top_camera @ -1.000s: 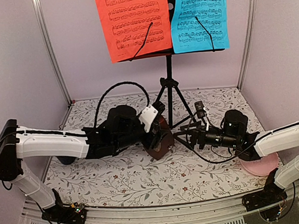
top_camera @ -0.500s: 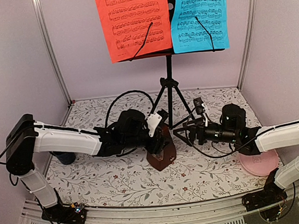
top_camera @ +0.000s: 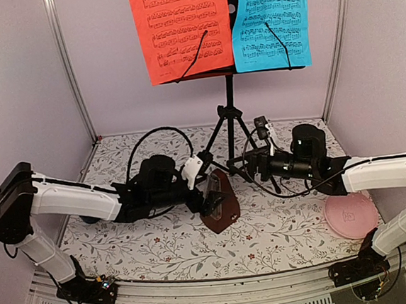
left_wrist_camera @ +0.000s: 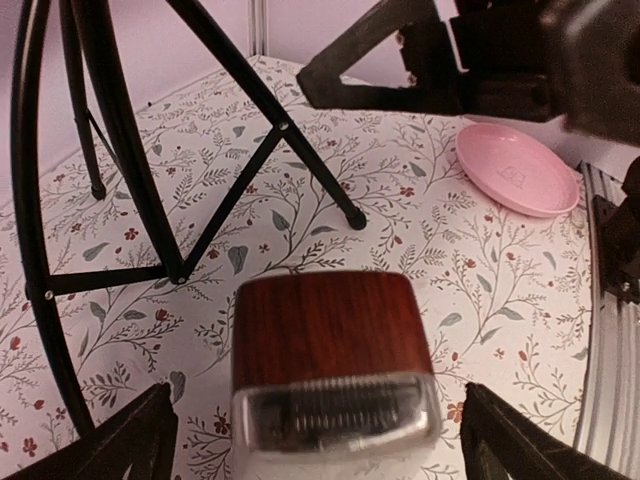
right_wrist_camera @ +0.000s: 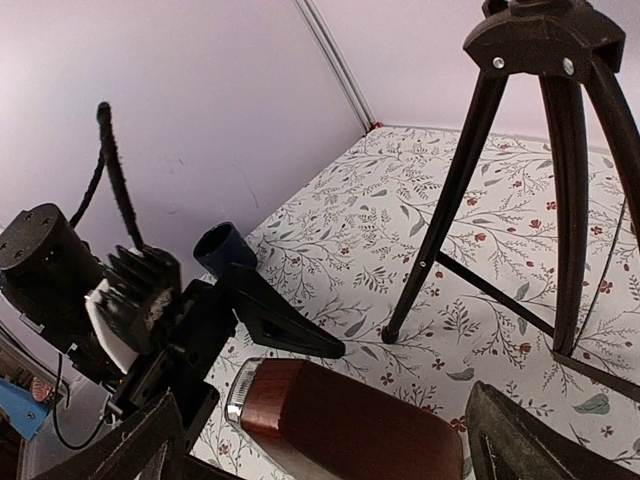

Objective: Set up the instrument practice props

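White-shelled, the left arm point(top_camera: 72, 195) stretches low from the left edge toward mid-table, its left gripper point(top_camera: 207, 196) angled a little down at the metronome point(top_camera: 220, 211). The fingers point(left_wrist_camera: 120, 440) stand wide apart either side of the narrow, silver-capped end, clear of it, gripping nothing. The right arm point(top_camera: 383, 173) reaches in from the right, forearm near level, and the right gripper point(top_camera: 246, 168) points left beside the legs of the stand point(top_camera: 230, 100), its fingers spread wide and empty. The metronome sits on the table point(top_camera: 162, 248) just in front of the stand, between the two grippers. Its long axis runs across the line of the left fingers, narrow end nearest them, broad end toward the near edge in the overhead view; upright or tipped, I cannot tell. The red sheet point(top_camera: 178, 30) and cyan sheet point(top_camera: 269, 18) rest side by side on the stand.
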You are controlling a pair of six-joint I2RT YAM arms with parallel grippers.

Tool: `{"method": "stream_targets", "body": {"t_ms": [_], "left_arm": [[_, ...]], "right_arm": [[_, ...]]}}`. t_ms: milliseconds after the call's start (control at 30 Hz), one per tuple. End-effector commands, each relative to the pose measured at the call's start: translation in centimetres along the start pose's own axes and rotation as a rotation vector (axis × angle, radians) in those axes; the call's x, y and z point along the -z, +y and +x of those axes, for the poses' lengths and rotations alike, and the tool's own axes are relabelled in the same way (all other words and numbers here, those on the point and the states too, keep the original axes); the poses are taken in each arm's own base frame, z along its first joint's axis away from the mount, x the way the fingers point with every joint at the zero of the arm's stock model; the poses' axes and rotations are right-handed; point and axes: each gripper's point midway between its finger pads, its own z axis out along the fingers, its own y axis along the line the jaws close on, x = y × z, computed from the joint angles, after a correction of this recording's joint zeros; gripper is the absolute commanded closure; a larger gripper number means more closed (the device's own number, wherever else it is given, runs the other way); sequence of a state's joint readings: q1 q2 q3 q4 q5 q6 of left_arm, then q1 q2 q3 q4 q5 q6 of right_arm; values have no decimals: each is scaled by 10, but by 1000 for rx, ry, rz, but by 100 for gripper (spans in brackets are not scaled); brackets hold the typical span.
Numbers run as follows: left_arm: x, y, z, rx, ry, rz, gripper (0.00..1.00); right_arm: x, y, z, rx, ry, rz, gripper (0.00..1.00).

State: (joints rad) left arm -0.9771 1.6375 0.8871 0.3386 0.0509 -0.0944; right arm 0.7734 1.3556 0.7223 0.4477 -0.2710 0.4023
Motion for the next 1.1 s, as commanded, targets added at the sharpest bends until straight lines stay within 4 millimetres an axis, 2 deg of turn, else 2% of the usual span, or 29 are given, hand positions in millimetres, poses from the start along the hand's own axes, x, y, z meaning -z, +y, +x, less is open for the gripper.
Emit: {"method": "stream_targets", "body": {"t_ms": [0, 133, 400, 733, 1067], "left_arm": [[28, -1, -28, -10, -172, 27, 1], [38, 2, -28, -14, -221, 11, 2], [38, 3, -43, -16, -293, 11, 17], [32, 3, -50, -22, -333, 28, 31], [32, 5, -38, -20, -308, 19, 52]], "right_arm": [[-12, -1, -5, 11, 33, 9, 1], [-24, -4, 2, -18, 71, 6, 1], [-44, -9, 18, -97, 136, -5, 1], [-47, -17, 34, -176, 171, 13, 6], [-44, -27, 52, -215, 203, 50, 9]]}}
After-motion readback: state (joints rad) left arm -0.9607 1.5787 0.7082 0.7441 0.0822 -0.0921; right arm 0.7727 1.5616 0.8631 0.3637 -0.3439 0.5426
